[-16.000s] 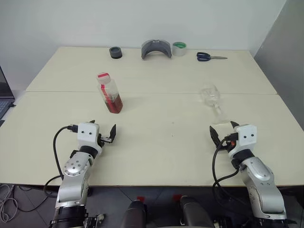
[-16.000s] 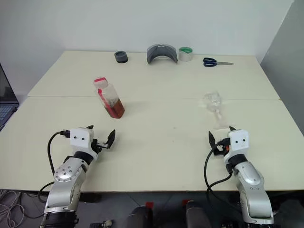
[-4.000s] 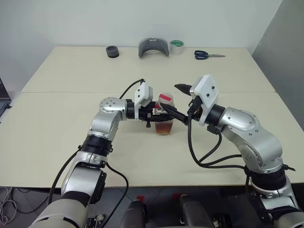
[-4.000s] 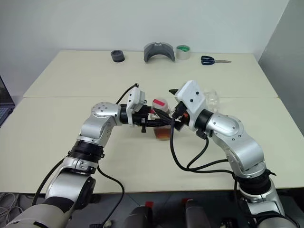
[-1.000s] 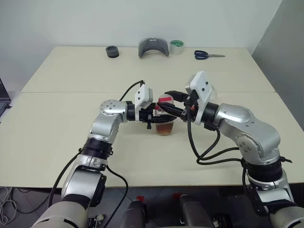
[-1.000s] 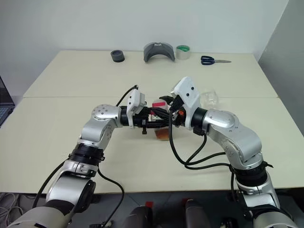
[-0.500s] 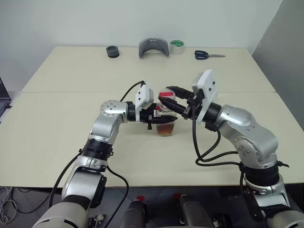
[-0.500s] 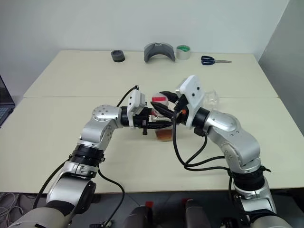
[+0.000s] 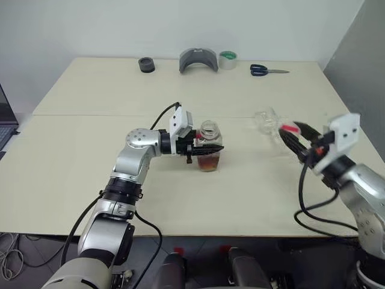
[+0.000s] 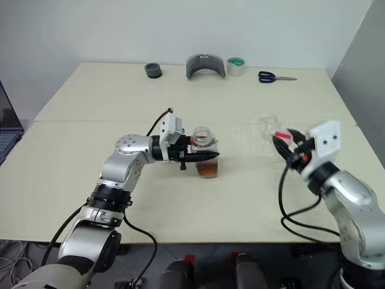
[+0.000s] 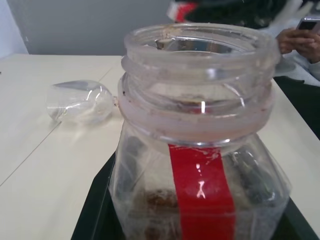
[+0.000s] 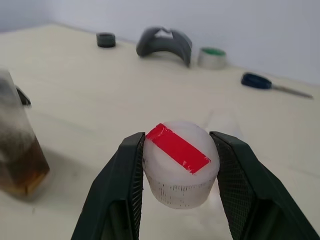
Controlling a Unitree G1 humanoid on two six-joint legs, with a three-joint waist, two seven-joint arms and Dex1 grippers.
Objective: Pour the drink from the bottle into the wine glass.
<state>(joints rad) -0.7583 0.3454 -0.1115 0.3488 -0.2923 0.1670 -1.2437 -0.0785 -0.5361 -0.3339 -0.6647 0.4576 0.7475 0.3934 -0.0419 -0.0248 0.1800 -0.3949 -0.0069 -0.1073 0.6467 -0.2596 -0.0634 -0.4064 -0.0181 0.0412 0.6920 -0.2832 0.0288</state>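
The pale table (image 9: 90, 174) carries everything, two cream tops butted along a seam. Near its middle stands the bottle (image 9: 209, 150), upright and uncapped, with the drink (image 9: 209, 163) filling only its lower part, amber-brown. A plain red strip runs down its side with no writing that can be read. The left gripper (image 9: 207, 147) reaches in from the left and is clamped around the bottle's body below the neck. To the right, the right gripper (image 10: 285, 142) is held above the table, its fingers (image 12: 125, 180) pinched on the cap (image 12: 180, 162), a white ribbed cap with a bare red stripe across the top and no lettering. Just beyond it the wine glass (image 9: 265, 121) lies on its side on the table, well apart from the bottle. Along the far edge sit a grey curved object (image 9: 198, 60), scissors (image 9: 267, 71) with blue handles, a roll of tape (image 9: 227, 59) with a green core, and a small black ring (image 9: 146, 64).
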